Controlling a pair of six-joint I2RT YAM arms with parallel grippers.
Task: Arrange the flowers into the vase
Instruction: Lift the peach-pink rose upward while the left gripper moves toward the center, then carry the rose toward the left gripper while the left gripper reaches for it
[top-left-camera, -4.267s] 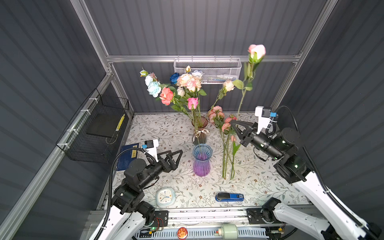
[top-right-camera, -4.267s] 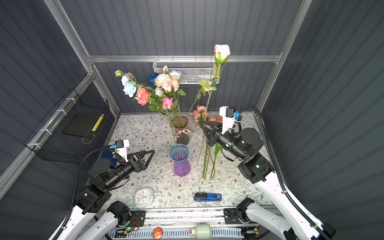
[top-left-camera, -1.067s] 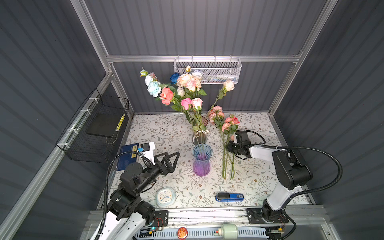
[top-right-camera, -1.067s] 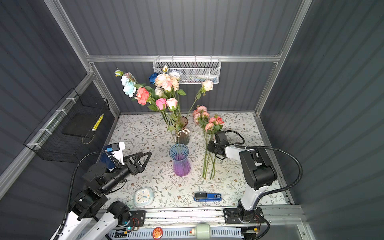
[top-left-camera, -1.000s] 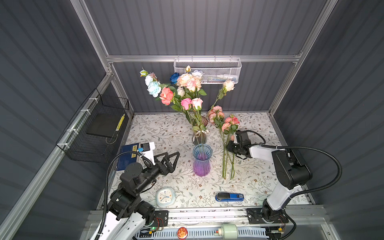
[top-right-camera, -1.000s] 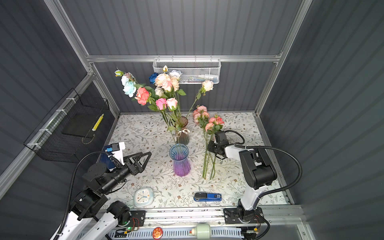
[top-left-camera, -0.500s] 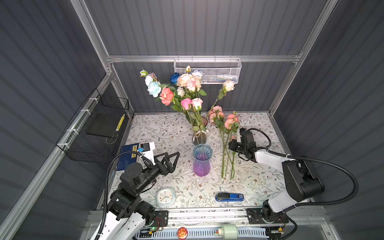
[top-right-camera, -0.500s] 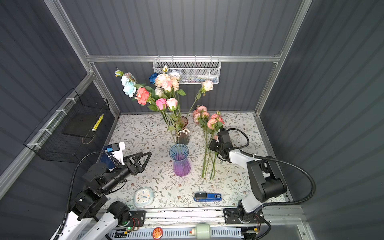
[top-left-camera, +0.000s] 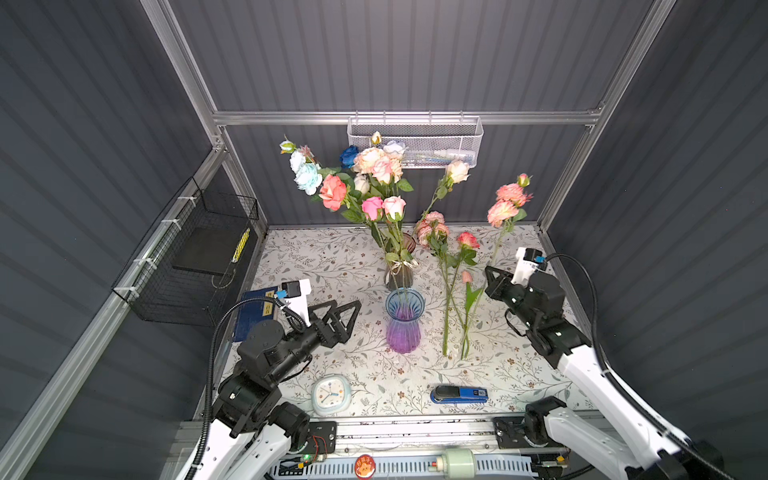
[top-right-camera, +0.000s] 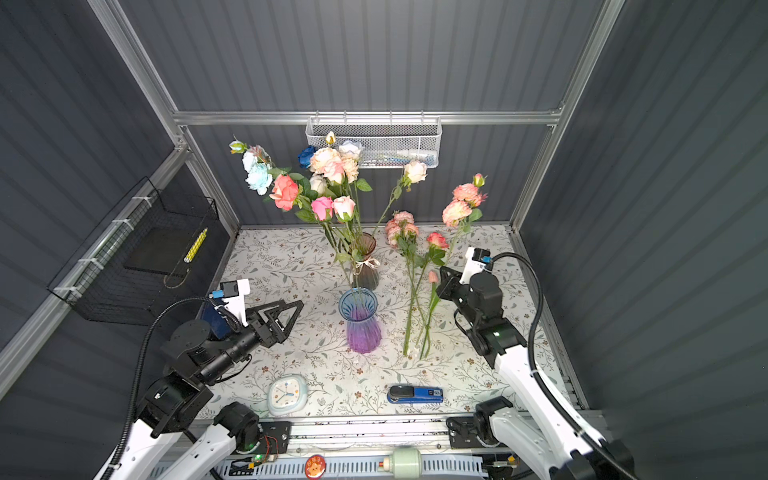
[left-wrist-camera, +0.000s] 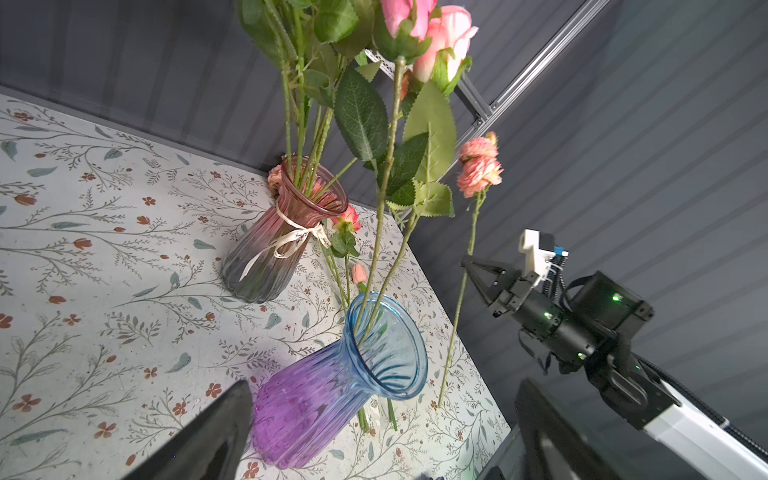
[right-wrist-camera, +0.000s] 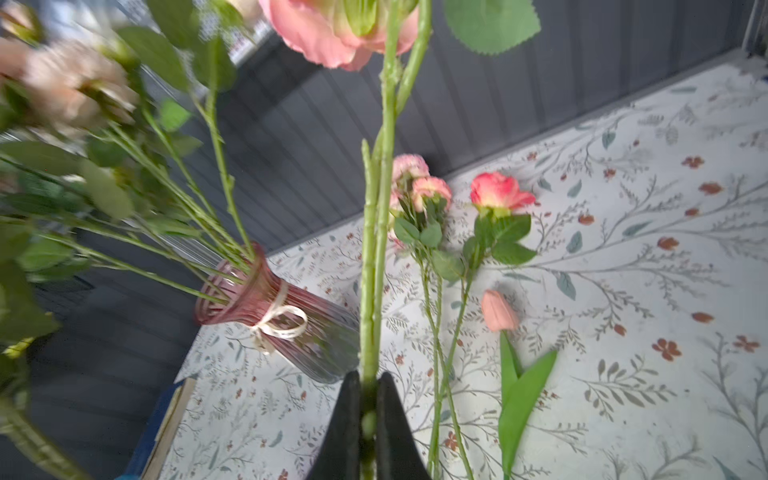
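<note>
Right jaws grip the upright peach-flowered stem, blue vase lying at their nine o'clock, left jaws wide.

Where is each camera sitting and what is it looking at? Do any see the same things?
Both top views: high above the robot's bases, looking down at the table; both arms show, left gripper open, right gripper shut on a pink flower.
Left wrist: on the left arm, facing the blue-purple vase and the right gripper; its dark fingers show.
Right wrist: on the right arm, looking along the pink flower's stem toward the pink vase; its fingers pinch the stem.
Shared: both wrist views see the pink vase and pink flower.
</note>
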